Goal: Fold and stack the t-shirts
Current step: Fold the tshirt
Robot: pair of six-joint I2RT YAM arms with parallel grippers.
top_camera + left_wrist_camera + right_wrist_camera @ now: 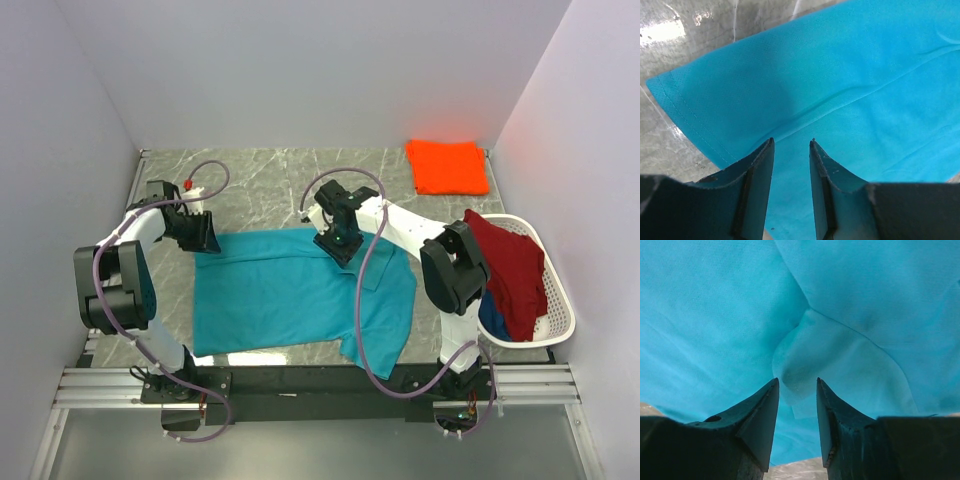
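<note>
At the left of the grey marbled desk (pixel 260 175), the left arm (pixel 150 225) reaches down to the far left corner of the teal t-shirt (pixel 290 295); the left jaws stand a narrow gap apart over the hem, with flat cloth showing between them and nothing clamped; the shirt lies spread across the middle of the desk; the right arm (pixel 400 225) reaches to the shirt's far edge, and the right jaws are likewise slightly parted above a pale fold, gripping nothing; in the far right corner lies a folded orange t-shirt (pixel 447 167); nearer, the white laundry basket (pixel 560 310) holds a dark red shirt (pixel 510 270) and a blue shirt (pixel 492 318).
</note>
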